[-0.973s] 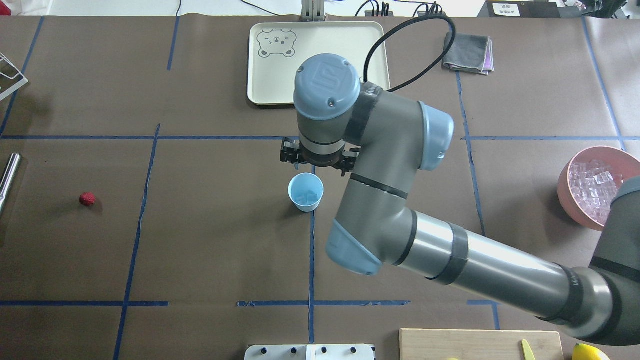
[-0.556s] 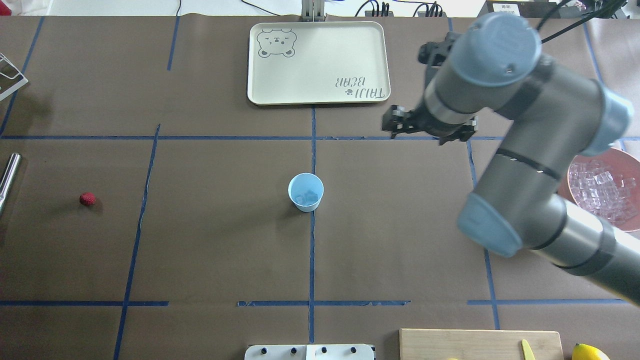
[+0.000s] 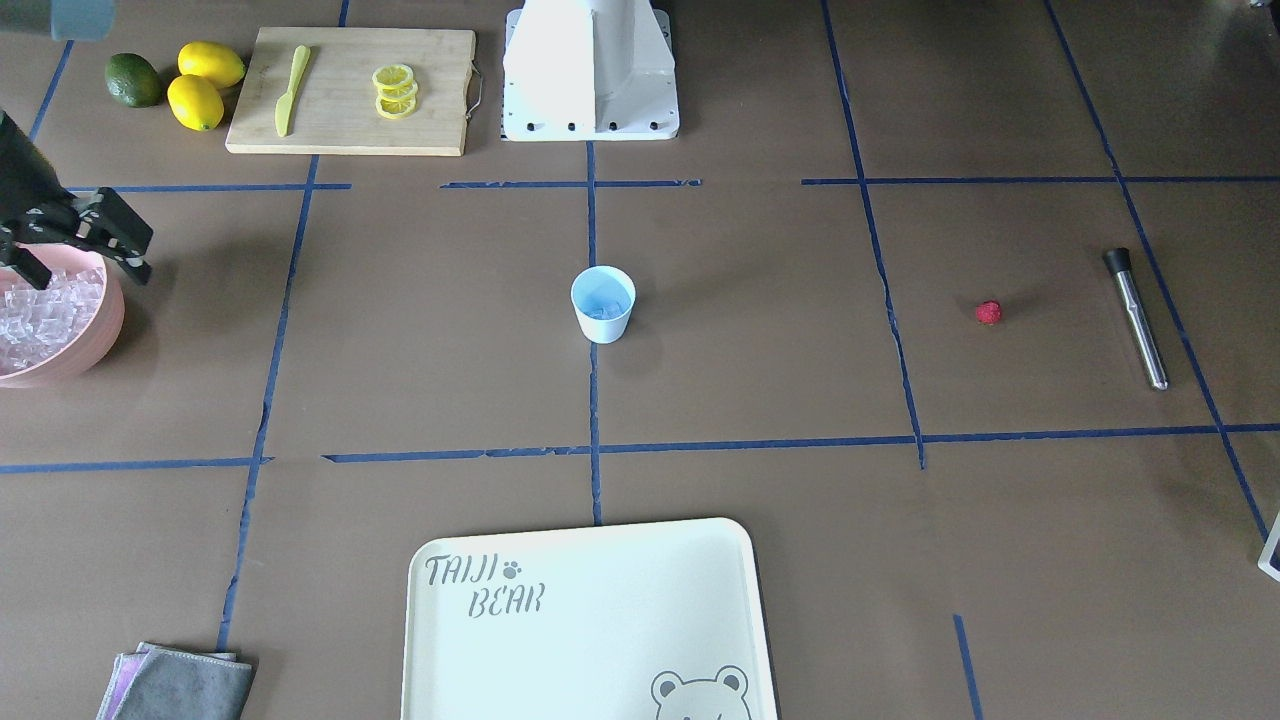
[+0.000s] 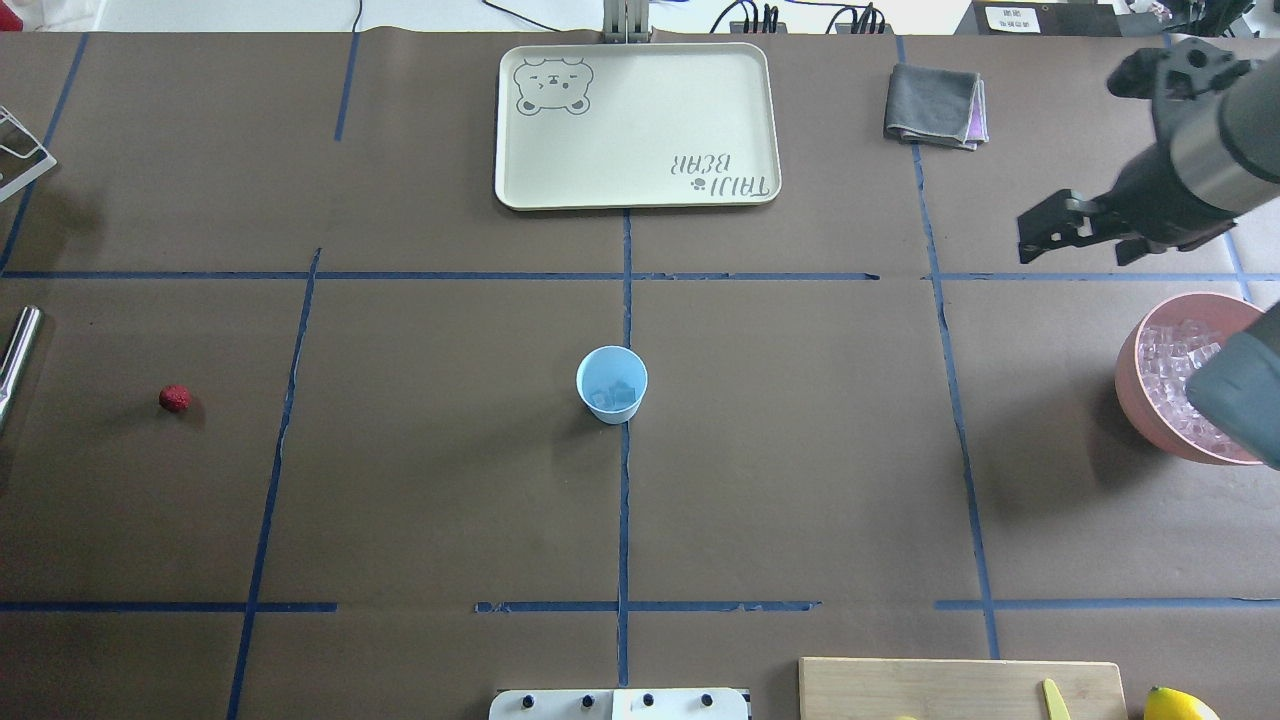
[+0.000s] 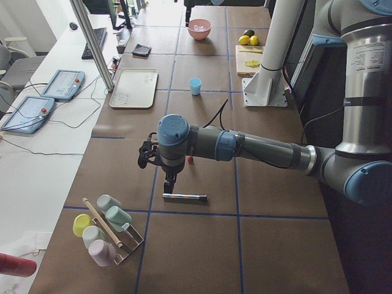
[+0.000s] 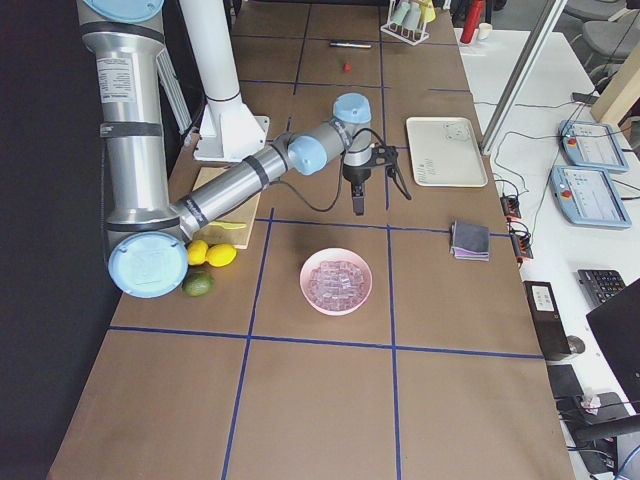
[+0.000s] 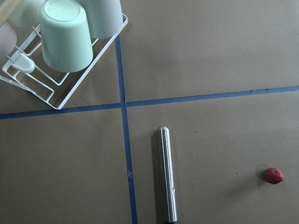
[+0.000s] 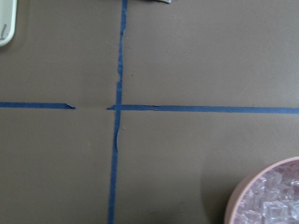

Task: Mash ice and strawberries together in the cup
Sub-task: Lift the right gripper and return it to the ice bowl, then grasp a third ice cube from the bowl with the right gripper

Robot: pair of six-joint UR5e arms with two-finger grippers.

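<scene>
Blue cup (image 4: pixel 611 385) holding ice (image 4: pixel 619 398), strawberry (image 4: pixel 175 398) apart

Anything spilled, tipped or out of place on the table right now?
Nothing stands out. The cup stands upright with ice inside; the strawberry lies alone, far from it. Only the blue tape has a small torn gap.

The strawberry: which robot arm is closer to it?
Left. The left gripper hangs close to the strawberry; the right gripper is far away, by the pink bowl.
</scene>
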